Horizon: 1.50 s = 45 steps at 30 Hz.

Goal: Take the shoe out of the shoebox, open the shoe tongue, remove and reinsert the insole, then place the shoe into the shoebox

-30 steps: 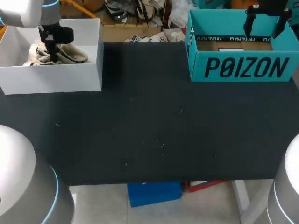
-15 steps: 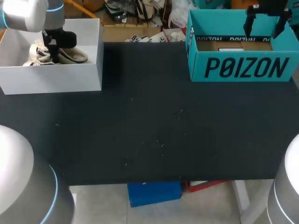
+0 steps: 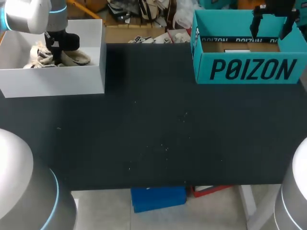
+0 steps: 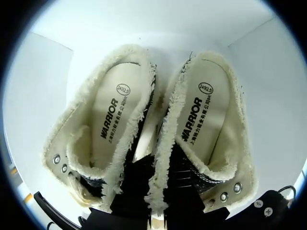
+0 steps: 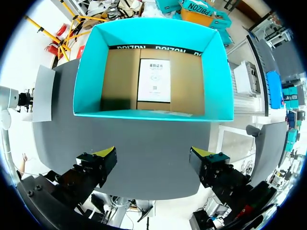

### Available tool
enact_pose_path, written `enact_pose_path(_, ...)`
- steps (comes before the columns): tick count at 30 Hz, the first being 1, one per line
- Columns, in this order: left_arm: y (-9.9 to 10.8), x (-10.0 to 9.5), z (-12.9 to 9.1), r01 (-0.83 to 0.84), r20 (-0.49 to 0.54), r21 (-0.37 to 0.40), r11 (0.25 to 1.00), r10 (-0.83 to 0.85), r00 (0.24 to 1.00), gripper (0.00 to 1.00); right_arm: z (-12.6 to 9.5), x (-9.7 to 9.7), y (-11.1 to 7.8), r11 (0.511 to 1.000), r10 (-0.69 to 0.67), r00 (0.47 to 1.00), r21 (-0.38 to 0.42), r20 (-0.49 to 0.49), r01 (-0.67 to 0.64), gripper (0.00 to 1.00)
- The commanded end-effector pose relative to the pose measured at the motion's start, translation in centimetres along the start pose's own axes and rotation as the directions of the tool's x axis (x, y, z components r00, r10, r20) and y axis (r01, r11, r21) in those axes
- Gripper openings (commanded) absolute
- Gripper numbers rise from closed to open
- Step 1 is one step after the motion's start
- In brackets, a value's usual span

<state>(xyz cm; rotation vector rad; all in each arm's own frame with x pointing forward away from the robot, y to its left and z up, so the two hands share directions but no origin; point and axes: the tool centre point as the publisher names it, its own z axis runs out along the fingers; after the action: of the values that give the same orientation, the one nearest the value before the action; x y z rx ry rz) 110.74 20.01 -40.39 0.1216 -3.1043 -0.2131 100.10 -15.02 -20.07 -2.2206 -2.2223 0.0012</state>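
Two cream shoes with fleecy lining lie side by side in the white shoebox [image 3: 53, 81] at the table's back left. One shoe [image 4: 206, 124] and the other shoe [image 4: 103, 129] show their insoles. My left gripper [image 3: 54, 51] reaches down into the box between them. In the left wrist view the left gripper [image 4: 154, 191] is shut on the fleecy inner wall of one shoe, black fingers [image 4: 132, 184] on either side. My right gripper [image 5: 153, 158] hangs open above the teal box [image 5: 151, 72], seen over its far rim as the right gripper [image 3: 272, 21] in the head view.
The teal box [image 3: 249, 69] stands at the back right, with only a brown cardboard floor and a white paper sheet [image 5: 154, 80] inside. Dark tabletop [image 3: 158, 129] stretches between the two boxes to the front edge.
My left gripper has closed its fingers on the shoe's wall and shifted slightly within the white box. The right arm has kept still.
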Motion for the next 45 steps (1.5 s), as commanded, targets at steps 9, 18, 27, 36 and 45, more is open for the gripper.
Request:
enact_pose_path(9, 0.3, 0.6, -4.1, -0.005, 0.024, 0.013, 1.000, 0.005, 1.000, 0.00, 0.0, 0.0, 0.0, 1.000, 0.000, 1.000, 0.000, 0.000, 0.000, 1.00)
enact_pose_path(18, 0.6, 0.4, -8.5, -0.040, 0.034, -0.005, 0.999, 0.040, 0.999, 0.00, 0.0, 0.0, 0.0, 1.000, 0.000, 1.000, 0.000, 0.000, 0.000, 1.00)
enact_pose_path(27, 0.5, 0.1, -14.5, -0.059, 0.045, -0.029, 0.998, 0.060, 0.997, 0.00, 0.0, 0.0, 0.0, 1.000, 0.000, 1.000, 0.000, 0.000, 0.000, 1.00)
enact_pose_path(36, -1.3, 1.0, -20.9, -0.022, 0.097, -0.043, 0.999, 0.026, 0.995, 0.00, 0.0, 0.0, 0.0, 1.000, 0.000, 1.000, 0.000, 0.000, 0.000, 1.00)
enact_pose_path(45, -6.9, 3.4, -26.0, -0.002, 0.139, 0.008, 1.000, 0.001, 0.990, 0.00, 0.0, 0.0, 0.0, 1.000, 0.000, 1.000, 0.000, 0.000, 0.000, 1.00)
